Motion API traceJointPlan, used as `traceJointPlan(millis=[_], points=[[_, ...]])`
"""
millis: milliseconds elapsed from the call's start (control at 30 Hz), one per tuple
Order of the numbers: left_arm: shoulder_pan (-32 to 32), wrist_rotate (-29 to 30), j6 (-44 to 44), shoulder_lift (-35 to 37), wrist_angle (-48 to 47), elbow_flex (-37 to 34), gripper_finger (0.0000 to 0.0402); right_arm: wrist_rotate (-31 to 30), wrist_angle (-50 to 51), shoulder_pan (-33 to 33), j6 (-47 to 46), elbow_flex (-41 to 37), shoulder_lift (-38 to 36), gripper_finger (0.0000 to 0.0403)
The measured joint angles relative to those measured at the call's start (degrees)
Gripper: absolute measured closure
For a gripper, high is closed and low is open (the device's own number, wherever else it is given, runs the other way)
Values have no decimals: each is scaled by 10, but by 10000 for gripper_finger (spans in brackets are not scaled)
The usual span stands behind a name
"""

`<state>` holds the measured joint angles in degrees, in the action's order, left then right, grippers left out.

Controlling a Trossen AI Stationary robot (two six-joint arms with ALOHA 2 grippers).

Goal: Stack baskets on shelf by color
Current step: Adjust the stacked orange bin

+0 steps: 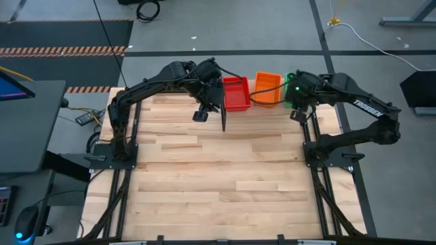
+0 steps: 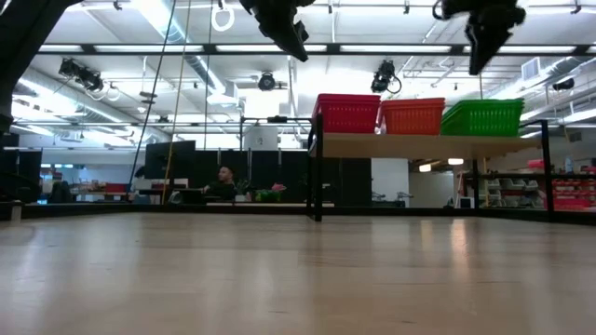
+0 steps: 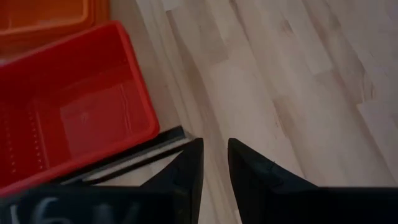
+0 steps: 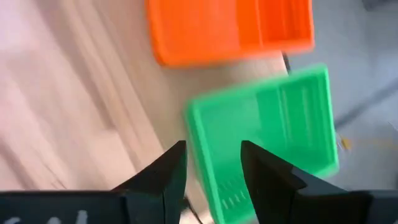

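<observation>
Red basket (image 2: 347, 113), orange basket (image 2: 411, 115), green basket (image 2: 482, 117) side by side on shelf (image 2: 424, 144), upper right of low view; all upright.

I read only "TROSSEN" in white letters along the right arm (image 1: 368, 107), just right of the green basket (image 1: 289, 92).

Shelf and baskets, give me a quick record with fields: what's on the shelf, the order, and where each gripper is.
shelf: raised wood plank at the table's far edge
baskets on shelf: red, orange, green, side by side
order in low view: red left, orange middle, green right
left gripper: above the table beside the red baskets, fingers slightly apart, holding nothing
right gripper: above the green baskets, open, holding nothing
tabletop: no baskets visible
</observation>
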<state>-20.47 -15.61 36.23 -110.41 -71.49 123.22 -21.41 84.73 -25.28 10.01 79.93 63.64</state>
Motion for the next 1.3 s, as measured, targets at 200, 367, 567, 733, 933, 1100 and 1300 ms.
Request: traceJointPlan(millis=[200,367,567,733,933,1100,1300], points=[[-1,5,5,0,-17,0,322,44,-78,36,25,8,12,245],[-15,15,9,0,-41,0,322,41,-165,54,61,8,71,245],[-34,15,5,0,-76,0,322,-10,-189,55,107,7,154,245],[-39,14,4,0,-93,0,322,-12,-187,41,111,7,188,245],[-38,14,4,0,-100,0,322,-10,-155,32,104,7,197,245],[-39,14,4,0,-101,0,322,-4,-109,33,78,7,183,247],[-38,14,0,0,-96,0,322,57,-106,36,70,7,168,292]])
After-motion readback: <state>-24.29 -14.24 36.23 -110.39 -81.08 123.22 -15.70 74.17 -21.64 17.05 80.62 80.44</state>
